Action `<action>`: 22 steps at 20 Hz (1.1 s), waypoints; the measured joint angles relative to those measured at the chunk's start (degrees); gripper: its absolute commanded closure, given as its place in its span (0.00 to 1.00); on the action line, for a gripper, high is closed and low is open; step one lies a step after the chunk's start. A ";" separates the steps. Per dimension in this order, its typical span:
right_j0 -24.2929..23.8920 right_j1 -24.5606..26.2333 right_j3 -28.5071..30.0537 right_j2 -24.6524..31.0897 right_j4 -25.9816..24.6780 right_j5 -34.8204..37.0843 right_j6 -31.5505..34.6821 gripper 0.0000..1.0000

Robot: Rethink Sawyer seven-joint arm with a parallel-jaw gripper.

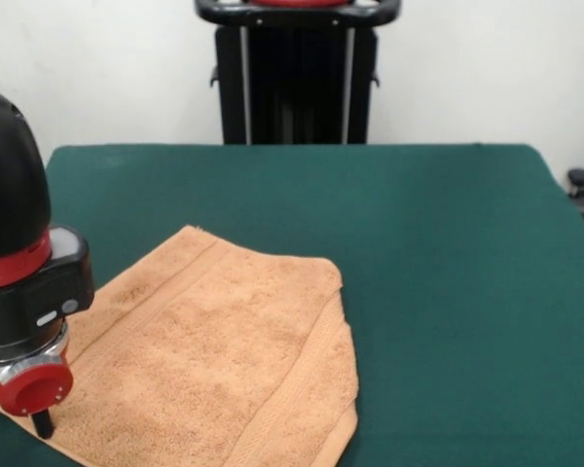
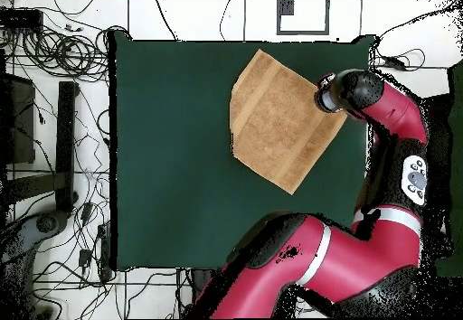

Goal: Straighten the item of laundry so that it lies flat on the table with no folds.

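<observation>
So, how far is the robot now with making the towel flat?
Mostly spread: the towel lies open on the table. In hand: the gripper is down at one corner. Left: the opposite end looks doubled over, with a second layer showing under its edge, so that fold needs pulling out.

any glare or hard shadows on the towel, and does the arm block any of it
Front view: even, soft light, no glare on the peach terry-cloth towel; the gripper and arm hide its left corner. Overhead view: matte dark green table, no hard shadows.
</observation>
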 measured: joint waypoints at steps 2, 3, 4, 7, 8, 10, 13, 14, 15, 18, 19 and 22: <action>0.26 0.05 -0.01 -0.44 -0.01 -0.19 0.00 1.00; 0.40 0.07 -0.01 -0.66 -0.01 -0.28 0.00 1.00; 0.60 0.13 -0.08 -0.99 -0.02 -0.35 0.00 1.00; 0.93 0.37 -0.49 -1.60 -0.05 -0.32 0.00 1.00; 0.95 0.42 -0.58 -1.67 -0.04 -0.30 0.00 1.00; 0.94 0.50 -0.73 -1.70 -0.02 -0.30 0.00 1.00; 0.96 0.52 -0.78 -1.76 -0.04 -0.32 0.00 1.00; 0.96 0.52 -0.78 -1.76 -0.04 -0.33 0.00 1.00; 0.96 0.52 -0.78 -1.76 -0.04 -0.33 0.00 1.00; 0.96 0.52 -0.78 -1.78 -0.02 -0.33 0.00 1.00; 0.99 0.52 -0.78 -1.81 -0.03 -0.33 0.00 1.00; 1.07 0.54 -0.79 -1.94 -0.04 -0.35 0.00 1.00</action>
